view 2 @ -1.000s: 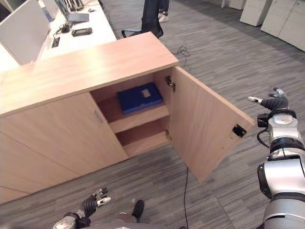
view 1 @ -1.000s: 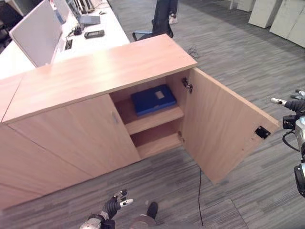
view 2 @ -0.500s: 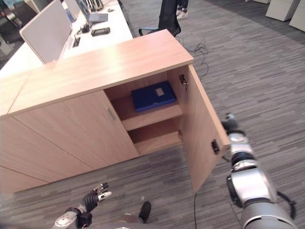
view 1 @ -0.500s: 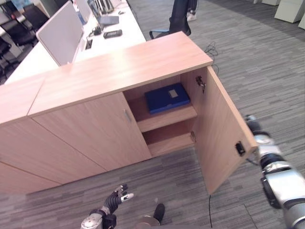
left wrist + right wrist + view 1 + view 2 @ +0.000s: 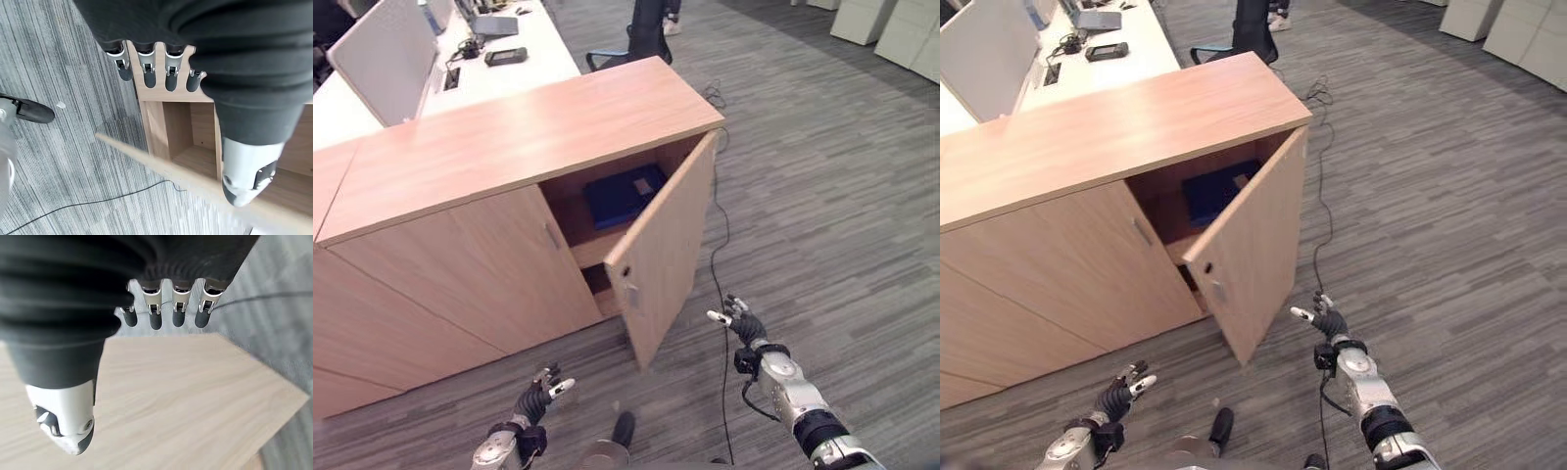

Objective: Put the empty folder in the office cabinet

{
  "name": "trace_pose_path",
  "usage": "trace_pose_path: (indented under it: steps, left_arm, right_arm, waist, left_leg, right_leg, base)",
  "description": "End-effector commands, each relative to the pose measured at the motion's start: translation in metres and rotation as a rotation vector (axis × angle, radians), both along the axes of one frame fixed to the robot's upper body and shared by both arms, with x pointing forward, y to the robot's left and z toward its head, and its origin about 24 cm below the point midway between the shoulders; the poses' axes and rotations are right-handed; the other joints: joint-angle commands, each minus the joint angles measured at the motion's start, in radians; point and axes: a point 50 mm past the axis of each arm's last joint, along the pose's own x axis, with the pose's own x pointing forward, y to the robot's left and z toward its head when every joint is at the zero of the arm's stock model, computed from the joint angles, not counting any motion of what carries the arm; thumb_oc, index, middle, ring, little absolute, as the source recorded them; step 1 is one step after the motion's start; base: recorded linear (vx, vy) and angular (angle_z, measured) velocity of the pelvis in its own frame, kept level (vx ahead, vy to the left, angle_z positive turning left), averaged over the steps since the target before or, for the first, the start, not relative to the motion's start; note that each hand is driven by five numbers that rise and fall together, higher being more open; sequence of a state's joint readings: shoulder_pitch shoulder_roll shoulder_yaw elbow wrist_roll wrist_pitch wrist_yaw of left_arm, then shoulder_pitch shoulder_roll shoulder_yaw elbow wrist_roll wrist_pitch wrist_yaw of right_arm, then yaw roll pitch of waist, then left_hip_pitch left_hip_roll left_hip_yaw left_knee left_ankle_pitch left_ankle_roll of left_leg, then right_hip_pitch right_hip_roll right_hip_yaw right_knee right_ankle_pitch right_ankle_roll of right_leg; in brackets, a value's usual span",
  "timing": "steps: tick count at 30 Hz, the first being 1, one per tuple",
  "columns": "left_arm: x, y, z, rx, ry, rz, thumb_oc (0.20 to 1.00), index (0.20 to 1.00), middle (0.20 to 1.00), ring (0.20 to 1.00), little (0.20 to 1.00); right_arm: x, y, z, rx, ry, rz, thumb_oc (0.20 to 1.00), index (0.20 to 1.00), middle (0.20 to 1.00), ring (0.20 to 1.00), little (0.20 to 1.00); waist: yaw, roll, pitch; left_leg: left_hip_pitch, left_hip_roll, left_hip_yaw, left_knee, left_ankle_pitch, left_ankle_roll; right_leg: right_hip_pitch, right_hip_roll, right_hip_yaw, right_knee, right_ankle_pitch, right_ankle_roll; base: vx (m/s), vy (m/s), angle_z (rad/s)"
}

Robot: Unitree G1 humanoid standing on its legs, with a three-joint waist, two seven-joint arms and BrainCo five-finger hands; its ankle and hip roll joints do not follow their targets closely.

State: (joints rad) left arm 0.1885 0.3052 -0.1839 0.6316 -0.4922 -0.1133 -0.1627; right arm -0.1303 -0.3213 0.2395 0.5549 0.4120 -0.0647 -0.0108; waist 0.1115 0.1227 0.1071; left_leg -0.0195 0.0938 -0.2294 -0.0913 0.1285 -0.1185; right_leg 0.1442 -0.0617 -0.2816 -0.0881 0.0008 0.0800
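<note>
Door (image 5: 661, 250) now swung much further shut than half a second ago, roughly half closed, its edge covering part of the opening. Folder (image 5: 622, 194), blue, lies flat on the upper shelf (image 5: 597, 247) inside the cabinet (image 5: 509, 137), partly hidden by the door. Right hand (image 5: 742, 323) has left the door's outer face and dropped low, now over the floor (image 5: 822, 215) just beside the door's free edge, not touching; fingers straight and spread, holding nothing. Left hand (image 5: 540, 397) low over the floor in front of the cabinet, much as before, fingers relaxed and loose, empty. Behind the cabinet, a white surface (image 5: 499, 69) and a chair (image 5: 636, 44).
</note>
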Motion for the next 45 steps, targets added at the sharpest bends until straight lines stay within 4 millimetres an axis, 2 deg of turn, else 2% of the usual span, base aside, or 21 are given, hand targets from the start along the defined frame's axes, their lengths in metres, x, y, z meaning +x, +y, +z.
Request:
trace_pose_path:
  steps: [1, 8, 10, 11, 13, 15, 16, 19, 21, 22, 23, 24, 25, 27, 28, 29, 30, 31, 32, 34, 45]
  left_arm:
    - [0.015, 0.012, 0.006, 0.074, -0.044, -0.011, 1.000, 1.000, 1.000, 1.000, 1.000]
    - [0.010, 0.012, 0.003, 0.081, -0.018, -0.034, 1.000, 1.000, 1.000, 1.000, 1.000]
    - [0.013, 0.013, 0.005, 0.076, -0.028, -0.036, 1.000, 1.000, 1.000, 1.000, 1.000]
    - [0.019, 0.011, 0.008, 0.062, -0.044, -0.041, 1.000, 1.000, 1.000, 1.000, 1.000]
    - [0.023, 0.012, 0.011, 0.050, -0.057, -0.056, 1.000, 1.000, 1.000, 1.000, 1.000]
    - [0.022, 0.015, 0.013, 0.053, -0.056, -0.070, 1.000, 1.000, 1.000, 1.000, 1.000]
    - [0.020, 0.017, 0.013, 0.059, -0.053, -0.081, 1.000, 1.000, 1.000, 1.000, 1.000]
    - [0.022, 0.021, 0.017, 0.085, -0.056, -0.119, 1.000, 1.000, 1.000, 1.000, 1.000]
    - [0.027, 0.025, 0.022, 0.105, -0.076, -0.137, 1.000, 1.000, 1.000, 1.000, 1.000]
    - [0.030, 0.025, 0.025, 0.112, -0.087, -0.150, 1.000, 1.000, 1.000, 1.000, 1.000]
    - [0.031, 0.025, 0.025, 0.112, -0.088, -0.149, 1.000, 1.000, 1.000, 1.000, 1.000]
    - [0.035, 0.026, 0.029, 0.124, -0.106, -0.173, 1.000, 1.000, 1.000, 1.000, 1.000]
    - [0.038, 0.025, 0.031, 0.125, -0.122, -0.180, 1.000, 1.000, 1.000, 1.000, 1.000]
    - [0.044, 0.023, 0.034, 0.109, -0.143, -0.185, 1.000, 1.000, 1.000, 1.000, 1.000]
    - [0.044, 0.022, 0.035, 0.109, -0.144, -0.185, 1.000, 1.000, 1.000, 1.000, 1.000]
    - [0.048, 0.028, 0.037, 0.111, -0.152, -0.162, 1.000, 1.000, 1.000, 1.000, 1.000]
    - [0.050, 0.027, 0.040, 0.108, -0.167, -0.181, 1.000, 1.000, 1.000, 1.000, 1.000]
    - [0.051, 0.027, 0.040, 0.108, -0.167, -0.182, 1.000, 1.000, 1.000, 1.000, 1.000]
    - [0.050, 0.026, 0.039, 0.112, -0.166, -0.200, 1.000, 1.000, 1.000, 1.000, 1.000]
    - [0.051, 0.025, 0.040, 0.099, -0.173, -0.185, 1.000, 1.000, 1.000, 1.000, 1.000]
    - [0.030, 0.010, 0.029, 0.040, -0.128, -0.205, 1.000, 1.000, 1.000, 1.000, 1.000]
  right_arm:
    - [0.026, 0.021, 0.038, 0.033, -0.197, 0.106, 1.000, 1.000, 1.000, 1.000, 1.000]
    - [0.056, 0.028, 0.077, -0.003, -0.347, 0.119, 1.000, 1.000, 1.000, 1.000, 1.000]
    - [0.069, 0.026, 0.094, -0.015, -0.400, 0.099, 1.000, 1.000, 1.000, 1.000, 1.000]
    - [0.077, 0.009, 0.106, -0.066, -0.424, 0.052, 1.000, 1.000, 1.000, 1.000, 1.000]
    - [0.083, -0.010, 0.116, -0.120, -0.433, 0.002, 1.000, 1.000, 1.000, 1.000, 1.000]
    - [0.087, -0.023, 0.123, -0.148, -0.431, -0.038, 1.000, 1.000, 1.000, 1.000, 1.000]
    - [0.088, -0.025, 0.124, -0.152, -0.428, -0.046, 1.000, 1.000, 1.000, 1.000, 1.000]
    - [0.092, -0.036, 0.124, -0.172, -0.411, -0.084, 1.000, 1.000, 1.000, 1.000, 1.000]
    - [0.099, -0.041, 0.133, -0.200, -0.412, -0.090, 1.000, 1.000, 1.000, 1.000, 1.000]
    - [0.104, -0.045, 0.141, -0.215, -0.420, -0.095, 1.000, 1.000, 1.000, 1.000, 1.000]
    - [0.105, -0.045, 0.141, -0.215, -0.422, -0.095, 1.000, 1.000, 1.000, 1.000, 1.000]
    - [0.107, -0.053, 0.144, -0.229, -0.411, -0.122, 1.000, 1.000, 1.000, 1.000, 1.000]
    - [0.107, -0.061, 0.146, -0.245, -0.409, -0.139, 1.000, 1.000, 1.000, 1.000, 1.000]
    - [0.104, -0.082, 0.149, -0.267, -0.390, -0.207, 1.000, 1.000, 1.000, 1.000, 1.000]
    - [0.104, -0.083, 0.149, -0.267, -0.391, -0.207, 1.000, 1.000, 1.000, 1.000, 1.000]
    - [0.097, -0.108, 0.145, -0.290, -0.343, -0.291, 1.000, 1.000, 1.000, 1.000, 1.000]
    - [0.095, -0.120, 0.150, -0.305, -0.346, -0.321, 1.000, 1.000, 1.000, 1.000, 1.000]
    - [0.094, -0.120, 0.150, -0.305, -0.346, -0.322, 1.000, 1.000, 1.000, 1.000, 1.000]
    - [0.091, -0.139, 0.157, -0.323, -0.331, -0.378, 1.000, 1.000, 1.000, 1.000, 1.000]
    - [0.089, -0.155, 0.165, -0.346, -0.317, -0.422, 1.000, 1.000, 1.000, 1.000, 1.000]
    - [0.088, -0.183, 0.181, -0.444, -0.206, -0.504, 1.000, 1.000, 1.000, 1.000, 1.000]
  waist:
    - [0.014, -0.052, -0.004]
    - [0.049, -0.060, -0.012]
    - [0.062, -0.074, 0.006]
    - [0.060, -0.097, 0.024]
    - [0.052, -0.112, 0.022]
    - [0.052, -0.122, 0.010]
    - [0.058, -0.119, 0.006]
    - [0.082, -0.137, -0.003]
    - [0.086, -0.134, 0.007]
    - [0.085, -0.130, 0.018]
    - [0.085, -0.132, 0.019]
    - [0.080, -0.118, 0.032]
    - [0.078, -0.110, 0.033]
    - [0.064, -0.106, 0.030]
    - [0.064, -0.103, 0.029]
    - [0.042, -0.108, 0.030]
    - [0.035, -0.120, 0.022]
    - [0.034, -0.120, 0.023]
    - [0.044, -0.134, 0.006]
    - [0.053, -0.134, -0.004]
    - [0.093, -0.117, -0.024]
  left_leg:
    - [0.077, 0.023, 0.025, 0.004, -0.096, -0.056]
    - [0.064, 0.027, 0.009, 0.012, -0.085, -0.067]
    - [0.029, 0.027, 0.053, 0.076, -0.090, -0.076]
    - [-0.033, 0.048, 0.242, 0.186, -0.101, -0.059]
    - [-0.053, 0.090, 0.473, 0.240, -0.106, -0.031]
    - [-0.068, 0.112, 0.583, 0.289, -0.124, -0.023]
    - [-0.069, 0.110, 0.602, 0.278, -0.115, -0.005]
    - [-0.056, 0.065, 0.548, 0.248, -0.133, 0.028]
    - [-0.027, 0.049, 0.544, 0.223, -0.162, 0.064]
    - [-0.019, 0.042, 0.535, 0.220, -0.169, 0.077]
    - [-0.020, 0.038, 0.536, 0.220, -0.170, 0.079]
    - [-0.016, 0.029, 0.506, 0.202, -0.159, 0.088]
    - [-0.009, 0.024, 0.481, 0.179, -0.152, 0.087]
    - [0.006, 0.003, 0.415, 0.129, -0.138, 0.076]
    - [0.004, 0.007, 0.413, 0.127, -0.134, 0.075]
    - [0.027, -0.023, 0.339, 0.100, -0.142, 0.064]
    - [0.025, -0.042, 0.315, 0.091, -0.141, 0.060]
    - [0.028, -0.043, 0.313, 0.090, -0.141, 0.060]
    - [0.030, -0.055, 0.291, 0.074, -0.145, 0.059]
    - [0.024, -0.054, 0.274, 0.063, -0.131, 0.050]
    - [0.062, -0.016, 0.218, 0.021, -0.107, 0.020]
  right_leg:
    - [-0.043, -0.066, 0.053, 0.063, -0.074, 0.036]
    - [-0.017, -0.061, 0.019, 0.048, -0.079, 0.028]
    - [-0.004, -0.074, -0.001, 0.037, -0.076, 0.032]
    - [0.008, -0.106, -0.046, 0.034, -0.076, 0.037]
    - [0.025, -0.110, -0.093, 0.031, -0.084, 0.037]
    - [0.052, -0.107, -0.111, 0.036, -0.110, 0.031]
    - [0.049, -0.105, -0.129, 0.052, -0.100, 0.025]
    - [0.029, -0.124, -0.167, 0.195, -0.121, 0.032]
    - [-0.058, -0.181, -0.175, 0.383, -0.103, 0.077]
    - [-0.098, -0.214, -0.167, 0.465, -0.050, 0.116]
    - [-0.103, -0.219, -0.164, 0.471, -0.052, 0.118]
    - [-0.167, -0.224, -0.095, 0.585, 0.007, 0.168]
    - [-0.187, -0.203, -0.045, 0.581, -0.006, 0.171]
    - [-0.177, -0.149, 0.049, 0.460, -0.093, 0.141]
    - [-0.177, -0.145, 0.047, 0.453, -0.087, 0.139]
    - [-0.177, -0.121, 0.159, 0.267, -0.096, 0.118]
    - [-0.162, -0.119, 0.203, 0.200, -0.083, 0.111]
    - [-0.156, -0.120, 0.200, 0.192, -0.081, 0.111]
    - [-0.121, -0.126, 0.209, 0.135, -0.062, 0.111]
    - [-0.107, -0.124, 0.193, 0.113, -0.041, 0.110]
    - [-0.019, -0.089, 0.146, 0.017, -0.037, 0.087]
  base:
    - [0.00, -0.009, 0.03]
    - [-0.01, -0.009, 0.13]
    - [-0.09, 0.041, 0.23]
    - [-0.13, 0.067, 0.29]
    - [-0.04, 0.021, 1.02]
    - [0.08, 0.026, 1.55]
    - [0.06, 0.075, 0.80]
    - [0.09, 0.082, 0.54]
    - [0.06, 0.142, 0.75]
    - [0.03, 0.113, 0.48]
    - [0.02, 0.116, 0.28]
    - [0.06, 0.087, 0.26]
    - [0.10, 0.070, 0.42]
    - [0.11, -0.022, 0.80]
    - [0.21, -0.112, 1.15]
    - [0.17, -0.092, 1.01]
    - [0.19, -0.088, 0.86]
    - [0.07, -0.068, 1.25]
    - [0.08, -0.116, 1.66]
    - [0.06, -0.129, 1.31]
    - [0.05, -0.081, 0.10]
